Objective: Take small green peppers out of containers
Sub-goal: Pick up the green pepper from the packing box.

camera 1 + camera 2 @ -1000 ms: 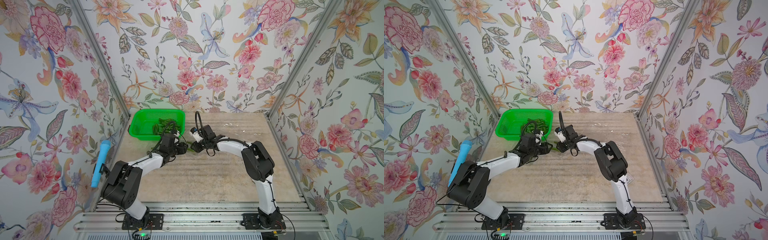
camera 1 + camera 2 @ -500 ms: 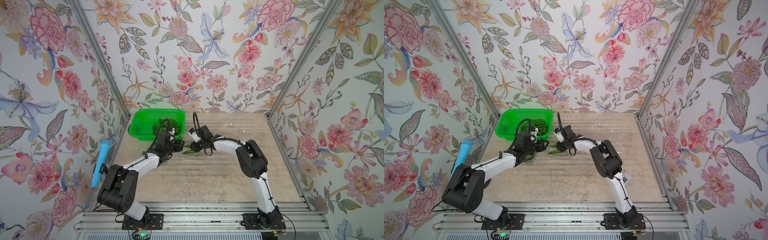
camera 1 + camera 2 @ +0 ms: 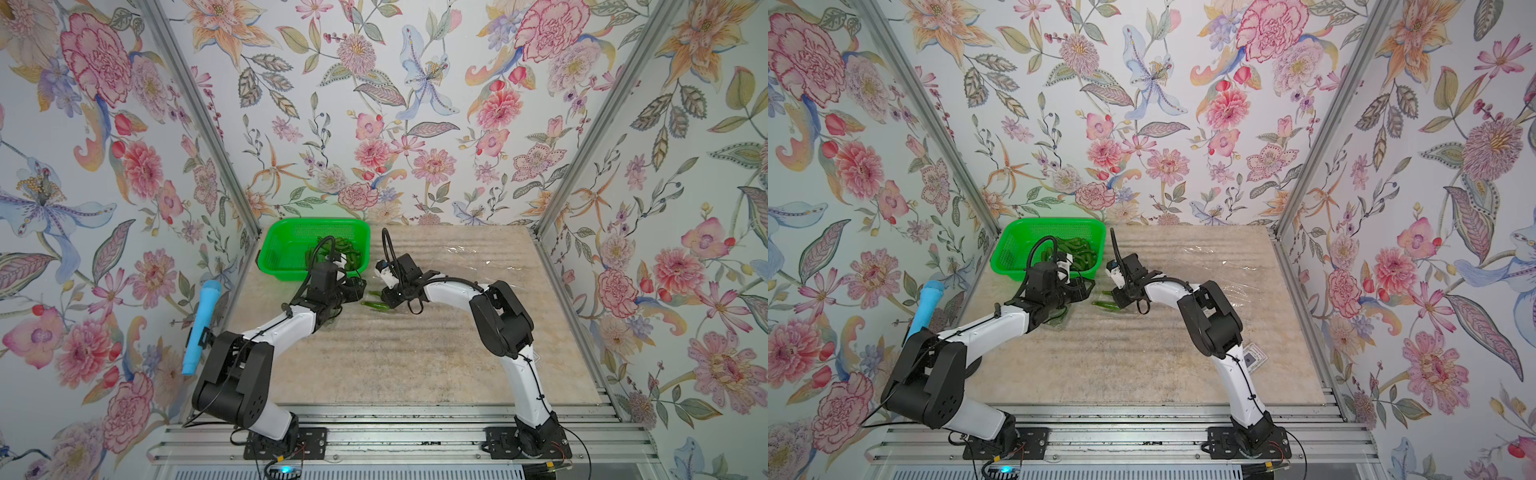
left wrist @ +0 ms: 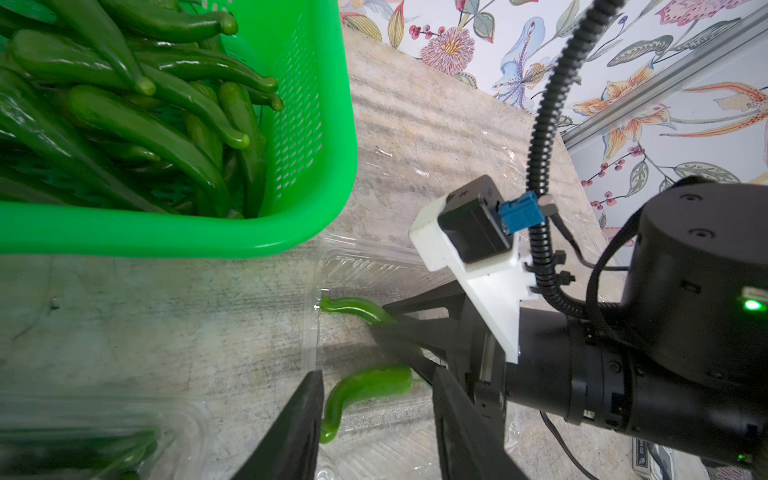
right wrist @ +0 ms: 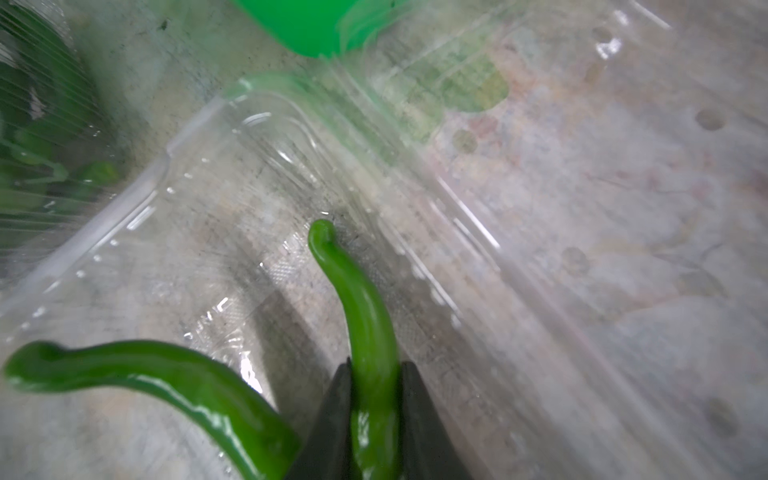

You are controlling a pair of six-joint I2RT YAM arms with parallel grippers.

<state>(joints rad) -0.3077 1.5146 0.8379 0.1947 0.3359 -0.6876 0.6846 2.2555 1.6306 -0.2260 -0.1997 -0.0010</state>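
The right hand [image 5: 374, 370] is clamped on a slender, curved, glossy green pepper [image 5: 365, 307] over a clear plastic clamshell container [image 5: 199, 199] on the tabletop [image 3: 395, 365]. The left hand [image 4: 376, 376] stands apart, in the air beside that container. Only the wrist views show the pinch.

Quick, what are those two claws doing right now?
The left gripper is open.
The right gripper is closed on a pepper.
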